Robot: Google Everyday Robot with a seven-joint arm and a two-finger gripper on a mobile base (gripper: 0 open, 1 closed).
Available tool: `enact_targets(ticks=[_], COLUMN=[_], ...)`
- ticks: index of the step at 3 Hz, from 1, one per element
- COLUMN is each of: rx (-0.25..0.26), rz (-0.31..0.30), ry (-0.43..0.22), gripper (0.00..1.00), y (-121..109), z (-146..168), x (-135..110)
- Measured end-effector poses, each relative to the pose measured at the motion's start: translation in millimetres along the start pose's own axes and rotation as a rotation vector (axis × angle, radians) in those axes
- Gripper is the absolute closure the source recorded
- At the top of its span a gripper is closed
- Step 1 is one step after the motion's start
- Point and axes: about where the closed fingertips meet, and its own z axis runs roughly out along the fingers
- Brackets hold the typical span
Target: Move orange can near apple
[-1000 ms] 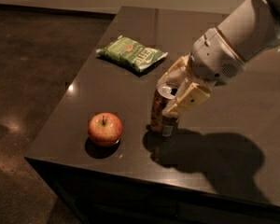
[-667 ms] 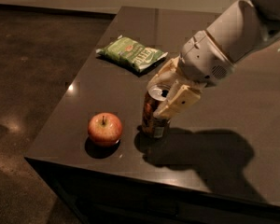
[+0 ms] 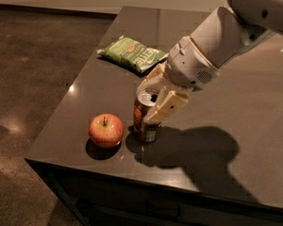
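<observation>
- The orange can (image 3: 146, 120) has been carried leftward across the counter (image 3: 254, 93) since a second ago, and the gap to the apple (image 3: 106, 130) has been narrowed.
- The can is now seen upright just beside the apple, on its right, near the front-left corner of the counter; the two are not touching.
- The tool (image 3: 152, 102) is seen opening around the upper part of the can, one finger (image 3: 168, 106) at the near side and the other behind the rim.
- The apple and the green chip bag (image 3: 132, 54) have not been shifted; the bag lies flat near the left edge, toward the back.
- The can's silver top is shown with a dark opening; what is inside cannot be told.
- Whether the can's base is resting on the counter cannot be told.
</observation>
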Motion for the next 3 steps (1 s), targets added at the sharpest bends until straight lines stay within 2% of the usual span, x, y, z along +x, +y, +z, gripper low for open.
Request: enact_targets(ticks=[2, 3], rx=[0.004, 0.005], rz=[-0.008, -0.009], ry=[0.002, 0.003], gripper=[0.01, 0.0], y=[0.8, 0.9], z=[0.4, 0.6], x=[-4.9, -5.6])
